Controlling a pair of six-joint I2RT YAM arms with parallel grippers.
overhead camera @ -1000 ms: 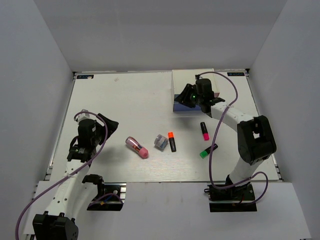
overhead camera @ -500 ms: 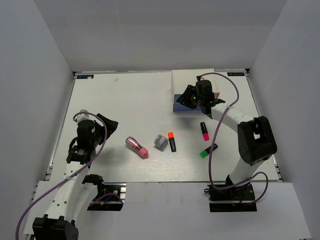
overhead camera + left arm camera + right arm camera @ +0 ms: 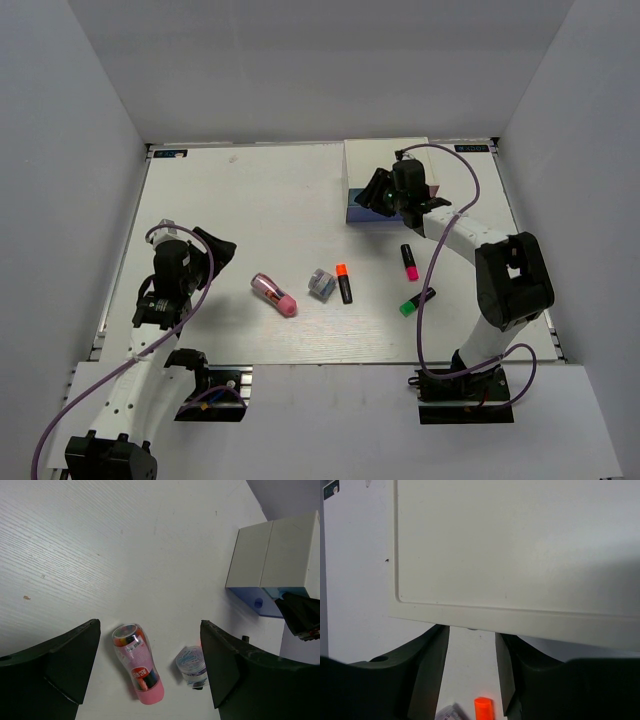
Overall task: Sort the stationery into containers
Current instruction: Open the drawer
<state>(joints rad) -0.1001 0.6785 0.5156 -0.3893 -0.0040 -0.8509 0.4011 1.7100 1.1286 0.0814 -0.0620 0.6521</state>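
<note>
The right gripper sits at the blue drawer of the white box, fingers parted and gripping nothing visible. The left gripper hovers with fingers wide open near the pink cylinder. All the stationery lies on the bench. The drawer probably needs opening: centre on its knob, pinch firmly, and pull straight out so the box does not slide.

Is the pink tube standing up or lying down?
Lying down. The pink tube rests on its side on the table, its full length showing.
</note>
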